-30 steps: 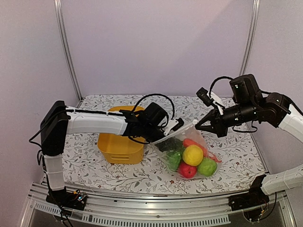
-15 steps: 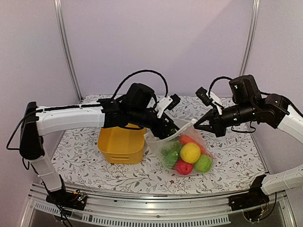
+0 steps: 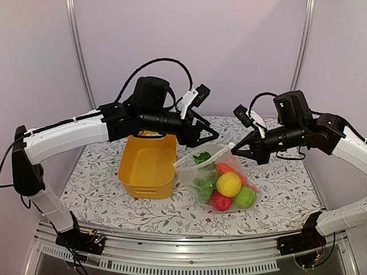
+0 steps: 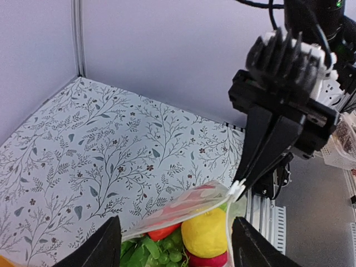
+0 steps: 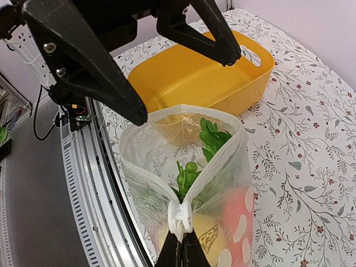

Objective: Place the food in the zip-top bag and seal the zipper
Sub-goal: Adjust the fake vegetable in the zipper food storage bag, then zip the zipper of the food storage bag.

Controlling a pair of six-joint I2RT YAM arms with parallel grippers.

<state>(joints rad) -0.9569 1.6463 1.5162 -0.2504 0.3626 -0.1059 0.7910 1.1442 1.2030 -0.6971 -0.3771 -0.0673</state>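
1. Beside the tub point(image 3: 146, 166), the bag point(image 3: 221, 177) sits with the food point(image 3: 228, 184) inside, mouth gaping.
2. Left gripper point(image 3: 205, 140) hovers above it, jaws apart, empty.
3. Right gripper point(image 3: 235, 150) pinches the zipper point(image 5: 178, 214) end; if that pinch slips, the bag would likely slump and spill food.

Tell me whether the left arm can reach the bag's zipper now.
Probably yes: the left gripper hangs open just above the zipper, nothing between; the right gripper pinches one end.

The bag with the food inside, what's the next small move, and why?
Probably lower the open left gripper onto the zipper beside the right gripper, which is shut on the corner of the bag. The food is inside, but the mouth gapes open and only one end is pinched.
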